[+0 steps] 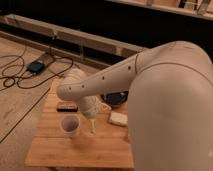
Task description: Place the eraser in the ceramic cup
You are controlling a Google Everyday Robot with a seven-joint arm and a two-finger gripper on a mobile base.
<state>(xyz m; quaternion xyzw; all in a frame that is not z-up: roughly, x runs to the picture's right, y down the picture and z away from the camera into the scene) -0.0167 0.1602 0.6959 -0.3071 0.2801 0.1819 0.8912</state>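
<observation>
The robot's pale arm [165, 100] fills the right foreground and reaches leftward over the wooden table [50, 152]. On the near-left part of the tabletop stands the ceramic cup [69, 125], upright, its dark mouth facing up with nothing visible inside.

At three o'clock from the cup, close beside it but apart from it, the gripper [92, 126] points down at a slant with its tip well above the wood. I cannot tell whether it is open or closed, and I see nothing in it. Further out at three o'clock lies a whitish block [118, 119], which is not part of this job.

The eraser [66, 107] lies flat on the table just beyond the cup, between eleven and twelve o'clock from it and near without touching. It is a small dark block with a brownish part. A dark bowl [115, 98] sits at about two o'clock from the cup, partly hidden under the arm.

By my reading the step in hand is the pick, not yet made. The gripper needs to travel toward ten o'clock to get over the eraser, and the cup stands almost in that line. It would be safer to lift first, pass above or behind the rim, and then descend squarely on the eraser's narrow sides. The block is flat, so a low, centred grip should keep it from skidding toward the cup.

Farthest off, cables [20, 75] trail across the floor to a small dark box [36, 66].
</observation>
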